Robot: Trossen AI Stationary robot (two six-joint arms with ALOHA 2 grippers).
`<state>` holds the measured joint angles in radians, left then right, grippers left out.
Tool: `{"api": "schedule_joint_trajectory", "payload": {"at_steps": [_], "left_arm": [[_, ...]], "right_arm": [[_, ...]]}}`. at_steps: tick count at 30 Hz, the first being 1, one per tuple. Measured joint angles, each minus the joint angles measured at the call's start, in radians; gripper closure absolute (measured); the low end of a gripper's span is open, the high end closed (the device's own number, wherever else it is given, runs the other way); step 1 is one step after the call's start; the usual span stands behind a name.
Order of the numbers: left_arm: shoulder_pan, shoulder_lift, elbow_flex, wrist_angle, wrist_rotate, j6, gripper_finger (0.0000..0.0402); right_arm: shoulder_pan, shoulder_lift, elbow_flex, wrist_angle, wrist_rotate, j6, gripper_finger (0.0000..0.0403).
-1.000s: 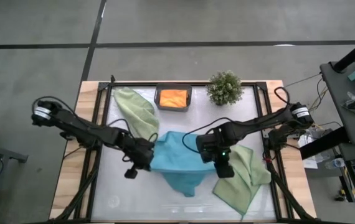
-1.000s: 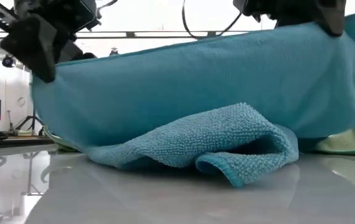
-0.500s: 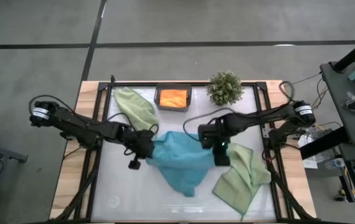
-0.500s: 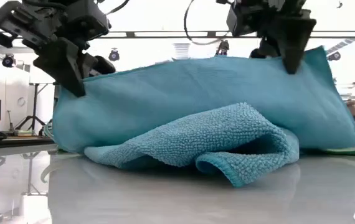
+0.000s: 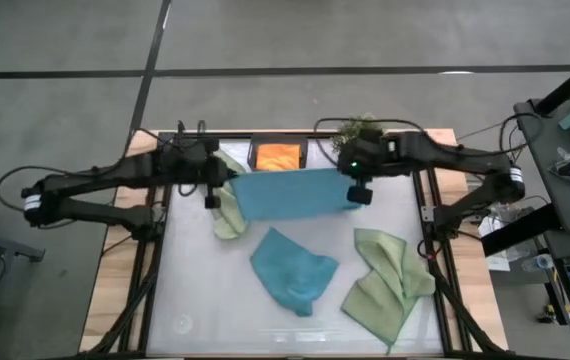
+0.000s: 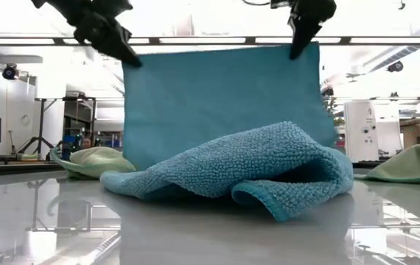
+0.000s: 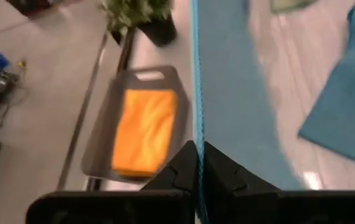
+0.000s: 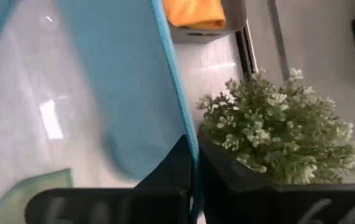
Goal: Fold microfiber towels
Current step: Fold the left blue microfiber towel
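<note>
A teal-blue towel (image 5: 293,194) hangs spread between my two grippers over the far half of the table. My left gripper (image 5: 211,196) is shut on its upper left corner and my right gripper (image 5: 359,192) on its upper right corner. A second teal-blue towel (image 5: 293,271) lies crumpled on the table's middle, in front of the hanging one (image 6: 221,96) in the low view. One sage green towel (image 5: 227,208) lies bunched at the far left, another (image 5: 390,282) at the near right. An orange towel (image 5: 278,157) lies in the dark tray. My left gripper pinches the hanging towel's upper left corner (image 6: 130,66) between its two fingers, slanting down from the table's left; the edge (image 7: 196,134) runs out from between the fingers. The towel hangs below, its top edge taut. My right gripper pinches the upper right corner (image 6: 302,53) between its two fingers, pointing steeply down. The top edge (image 8: 187,140) leaves the fingers. The towel hangs flat below; the crumpled towel hides its lower edge.
The dark grey tray (image 5: 303,150) stands at the far edge, with a potted plant (image 8: 277,134) right of it, close beside my right gripper. Black frame rails (image 5: 163,250) run along the table's left and right sides. Bare tabletop (image 5: 205,310) lies at the near left.
Both grippers have risen and gone toward the table's far edge, staying shut. The upper teal-blue towel has been lifted off the crumpled one and now hangs flat with its top edge drawn taut. The crumpled teal-blue towel has stayed on the table.
</note>
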<state>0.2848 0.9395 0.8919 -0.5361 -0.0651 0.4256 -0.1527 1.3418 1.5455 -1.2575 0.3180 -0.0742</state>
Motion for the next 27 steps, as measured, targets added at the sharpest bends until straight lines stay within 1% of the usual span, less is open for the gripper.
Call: {"api": "schedule_joint_trajectory", "payload": {"at_steps": [3,5,8,11,13,15,17,18,19,20,22,23,25,26,27], "left_arm": [[-0.007,-0.034,-0.009,-0.005,0.081,0.005,0.0402],[-0.019,-0.041,-0.025,-0.006,0.134,-0.018,0.0402],[-0.044,-0.038,-0.046,-0.013,0.174,-0.075,0.0402],[-0.081,-0.024,-0.05,-0.021,0.188,-0.082,0.0402],[-0.096,-0.024,-0.052,-0.02,0.19,-0.067,0.0402],[-0.096,-0.033,-0.033,-0.014,0.187,-0.053,0.0402],[-0.095,-0.048,0.0,0.017,0.152,-0.054,0.0402],[-0.095,-0.058,0.014,0.036,0.11,-0.053,0.0402],[-0.096,-0.068,0.025,0.062,0.054,-0.053,0.0402],[-0.096,-0.078,0.033,0.093,-0.014,-0.053,0.0402],[-0.095,-0.092,0.046,0.147,-0.11,-0.055,0.0402],[-0.094,-0.097,0.049,0.16,-0.13,-0.064,0.0402],[-0.094,-0.107,0.054,0.161,-0.13,-0.079,0.0402],[-0.095,-0.108,0.054,0.161,-0.126,-0.081,0.0402],[-0.095,-0.111,0.053,0.159,-0.111,-0.087,0.0402]], "right_arm": [[0.0,-0.046,-0.004,-0.001,-0.035,0.006,0.0394],[0.003,-0.073,-0.013,-0.004,-0.087,0.022,0.0394],[0.012,-0.101,-0.027,-0.001,-0.156,0.056,0.0394],[0.024,-0.12,-0.045,0.0,-0.244,0.044,0.0394],[0.034,-0.125,-0.049,0.006,-0.254,0.015,0.0394],[0.035,-0.132,-0.049,0.025,-0.214,-0.007,0.0394],[0.035,-0.141,-0.049,0.078,-0.095,-0.013,0.0394],[0.034,-0.144,-0.049,0.102,-0.044,-0.014,0.0394],[0.033,-0.146,-0.049,0.115,-0.031,-0.023,0.0394],[0.032,-0.15,-0.049,0.125,-0.061,-0.046,0.0394],[0.028,-0.153,-0.049,0.145,-0.151,-0.107,0.0394],[0.029,-0.154,-0.049,0.171,-0.148,-0.11,0.0394],[0.03,-0.154,-0.049,0.218,-0.058,-0.074,0.0394],[0.028,-0.153,-0.049,0.219,-0.047,-0.074,0.0394],[0.024,-0.153,-0.049,0.211,-0.097,-0.1,0.0394]]}}
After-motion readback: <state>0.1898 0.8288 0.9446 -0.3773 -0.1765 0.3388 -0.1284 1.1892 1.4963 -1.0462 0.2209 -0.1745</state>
